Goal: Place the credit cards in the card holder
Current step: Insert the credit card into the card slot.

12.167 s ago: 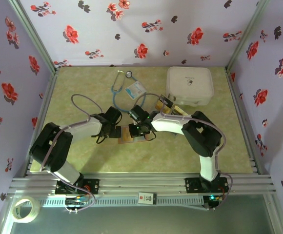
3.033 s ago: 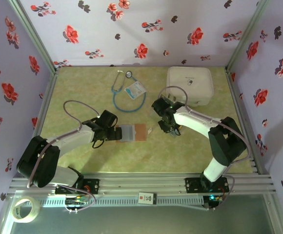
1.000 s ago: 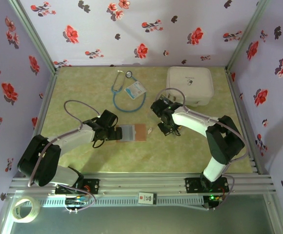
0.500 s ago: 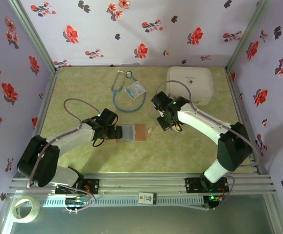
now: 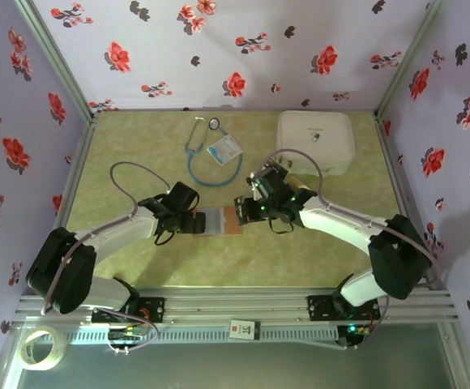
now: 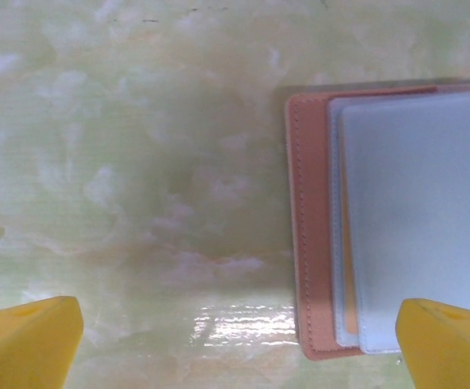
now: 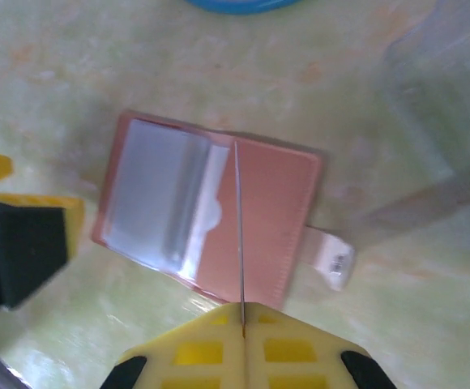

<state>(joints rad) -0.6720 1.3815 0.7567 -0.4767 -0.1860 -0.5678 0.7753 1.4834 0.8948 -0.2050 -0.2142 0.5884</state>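
1. Card holder. The small tan-brown leather-like folding card holder lies open and flat on the pale green marbled table surface, between the two grippers. In the right wrist view its greyish clear pockets occupy the left half. The right half is plain tan, with a short closing tab projecting from its outer edge.

2. Right gripper. The right gripper has its yellow fingers pressed together on a thin flat credit card. The card is seen edge-on, as a fine line only, so its face colour cannot be told. It stands at an angle to the holder's centre fold, over the plain half. Whether it touches the holder cannot be told.

3. Left gripper. The left gripper sits at the holder's pocket end with its jaws spread wide, gripping nothing. One yellow fingertip is at the corner of the pockets.

4. Other items. A blue stethoscope, a light-blue and white badge card and a large white rounded-square case lie farther back on the table.
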